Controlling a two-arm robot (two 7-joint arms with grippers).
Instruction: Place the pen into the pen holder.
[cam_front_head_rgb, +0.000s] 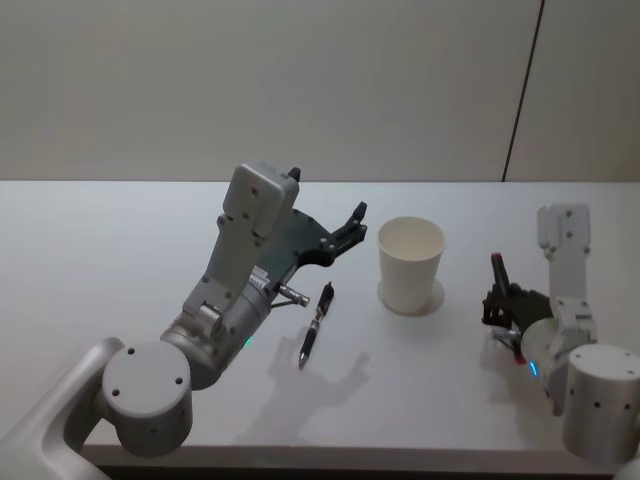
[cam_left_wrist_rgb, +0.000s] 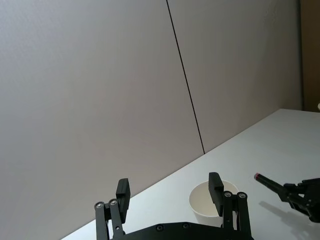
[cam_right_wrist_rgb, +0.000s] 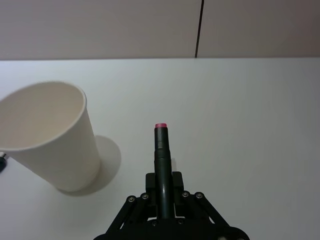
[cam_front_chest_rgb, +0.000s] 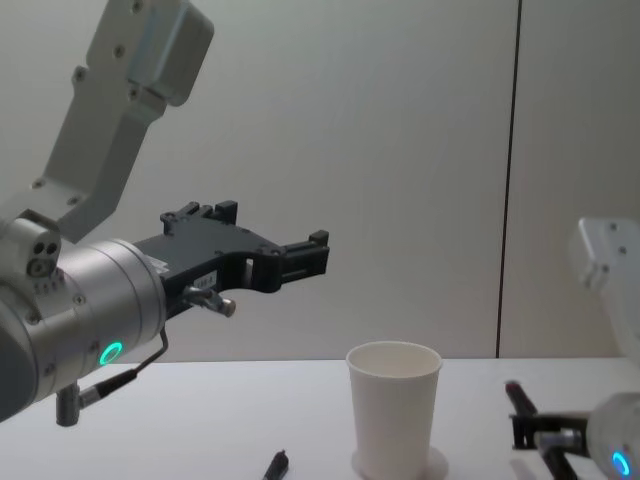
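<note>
A plain, pale grey wall (cam_front_head_rgb: 250, 80) stands behind a white desk (cam_front_head_rgb: 90, 230) that spans the head view from side to side. At about 2 o'clock a thin dark seam (cam_front_head_rgb: 523, 90) runs down the wall, leaning slightly, and meets the desk's far edge. The desk top is smooth and matte. The light is soft, and a faint grey shadow (cam_front_head_rgb: 340, 378) lies on the desk near 6 o'clock.

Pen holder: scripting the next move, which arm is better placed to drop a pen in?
Right, probably. The right gripper is shut on a red-tipped pen beside the pen holder; the left gripper is open, the other pen on the table.
</note>
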